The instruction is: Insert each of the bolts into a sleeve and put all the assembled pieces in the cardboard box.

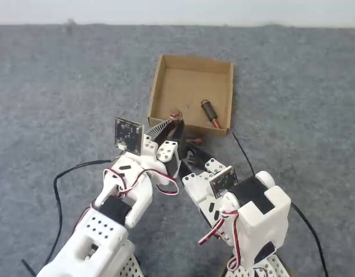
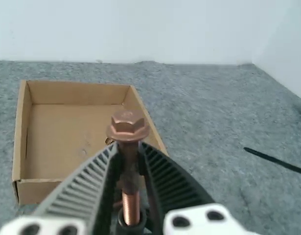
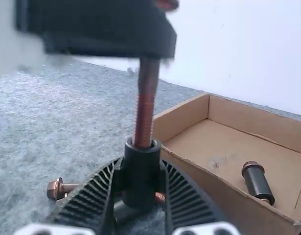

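Bolt (image 2: 128, 128) and sleeve (image 3: 139, 172) meet just in front of the cardboard box (image 1: 191, 59), one in each gripper.

The left wrist view shows the bolt's flanged hexagonal head. It is copper-coloured and stands clear above the tips of the left gripper (image 2: 128, 154). That gripper's ribbed black fingers are closed against the threaded shank from both sides.

The right wrist view shows the other end. The shank comes straight down out of the left gripper, which appears as a dark block overhead. Its lower end sits in the mouth of the sleeve, a short, smooth black cylinder held upright. How far the bolt has gone in cannot be told. The right gripper (image 3: 139, 164) is clamped on the sleeve, with its ribbed fingers pressing on opposite sides.

Past that gripper, a loose bolt (image 3: 57, 187) lies on its side on the tabletop (image 1: 62, 86), which is covered in a grey, carpet-like nap.

An assembled piece (image 3: 255, 181) lies on the box floor, a black sleeve with a coppery head at one end.

The high view shows how these things are laid out. The box is shallow, open-topped and made of brown cardboard. The assembled piece rests inside it close to the near wall. The loose bolt lies just outside that wall, and the two grippers converge there, with the held bolt's head well above the box rim.
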